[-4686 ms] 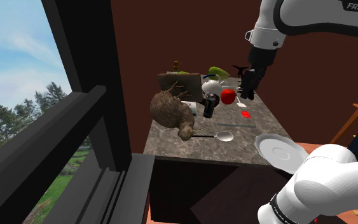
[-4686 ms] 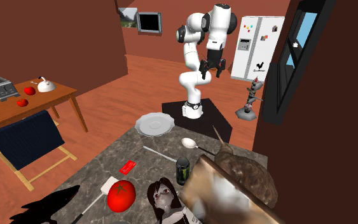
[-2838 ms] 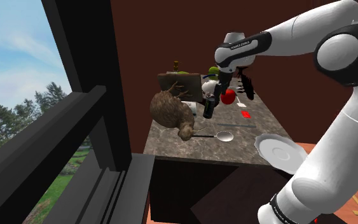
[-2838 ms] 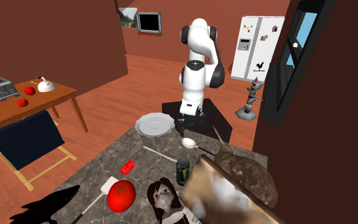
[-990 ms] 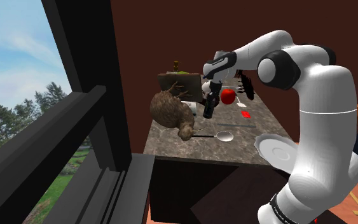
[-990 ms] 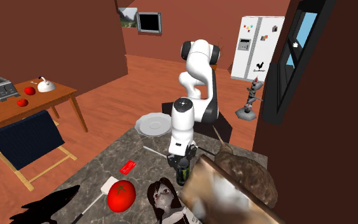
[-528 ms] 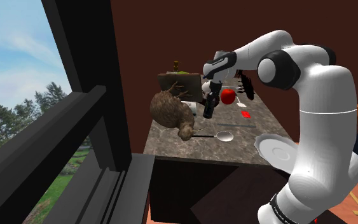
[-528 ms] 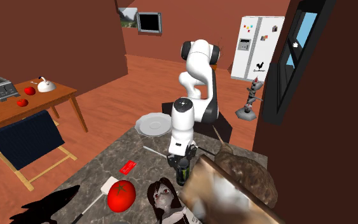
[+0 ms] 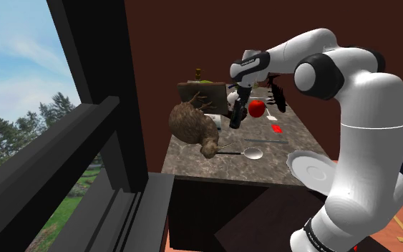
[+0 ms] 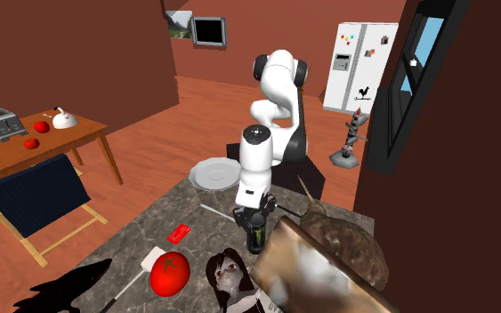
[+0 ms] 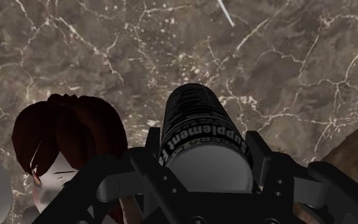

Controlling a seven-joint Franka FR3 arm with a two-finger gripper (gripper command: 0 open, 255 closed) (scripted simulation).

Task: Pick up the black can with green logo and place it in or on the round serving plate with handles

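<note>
Wrist view shows the claw (image 11: pixel 206 159) pinching the black can (image 11: pixel 194 118), centred within it.

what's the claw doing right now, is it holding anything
claw: closed, holding the black can

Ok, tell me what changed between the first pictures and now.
The arm swung down over the counter; the gripper shut on the black can and raised it slightly. The plate, spoon, tomato and brown bird stayed put.
</note>
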